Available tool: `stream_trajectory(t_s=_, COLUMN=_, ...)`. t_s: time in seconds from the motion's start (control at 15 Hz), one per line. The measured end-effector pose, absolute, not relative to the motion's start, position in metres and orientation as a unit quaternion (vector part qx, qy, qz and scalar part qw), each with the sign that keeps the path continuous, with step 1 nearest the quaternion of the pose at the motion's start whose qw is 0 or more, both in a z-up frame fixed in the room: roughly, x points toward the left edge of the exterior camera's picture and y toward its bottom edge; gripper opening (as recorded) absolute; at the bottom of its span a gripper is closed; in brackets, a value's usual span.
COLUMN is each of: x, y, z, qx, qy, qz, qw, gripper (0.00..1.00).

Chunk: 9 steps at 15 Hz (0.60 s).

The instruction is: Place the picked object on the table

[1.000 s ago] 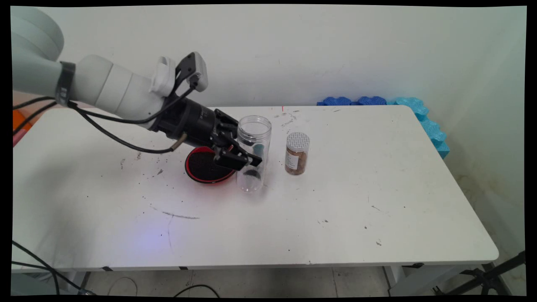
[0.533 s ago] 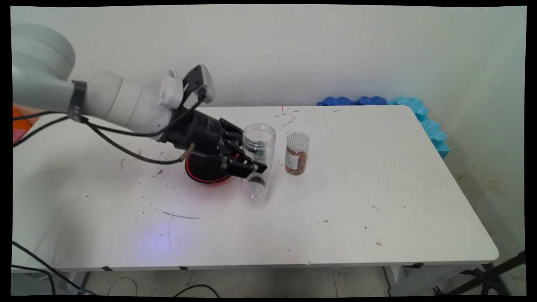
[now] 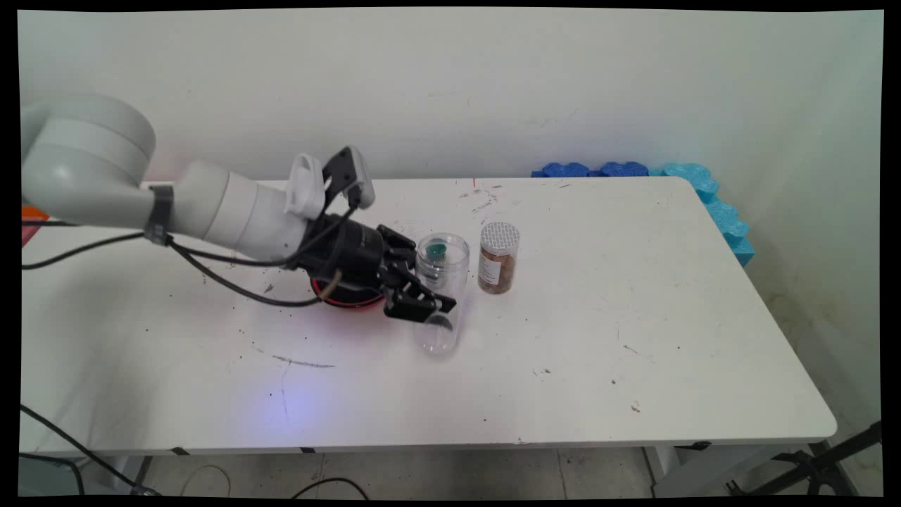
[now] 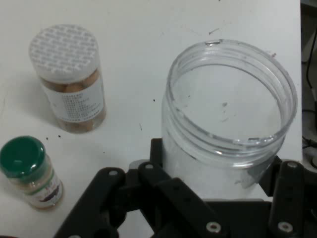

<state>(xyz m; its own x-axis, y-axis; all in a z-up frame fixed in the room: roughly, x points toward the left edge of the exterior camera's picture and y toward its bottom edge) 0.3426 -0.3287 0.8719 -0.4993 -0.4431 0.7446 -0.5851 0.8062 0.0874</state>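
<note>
My black gripper is shut on a clear, lidless plastic jar, gripping its wall about halfway up. The jar is empty and leans slightly, its base low over the table or on it. In the hand view the jar stands between the two fingers of the gripper, its open mouth facing the camera. Just behind the jar stands a small green-capped bottle. To its right is a white-lidded jar of brown contents.
A red-rimmed black round lid or dish lies on the white table, mostly hidden under my wrist. Blue foam pieces line the far right corner. Black cables hang from the arm on the left.
The arm has come down and shifted toward the near right, carrying the clear jar lower. The green-capped bottle now shows behind the jar's rim.
</note>
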Motion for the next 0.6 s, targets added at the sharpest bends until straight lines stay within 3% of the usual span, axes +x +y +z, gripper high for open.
stream_trajectory(t_s=0.6, x=0.340, y=-0.325, z=0.836, qx=0.308, qy=-0.858, qz=0.087, qw=0.401, gripper=0.00)
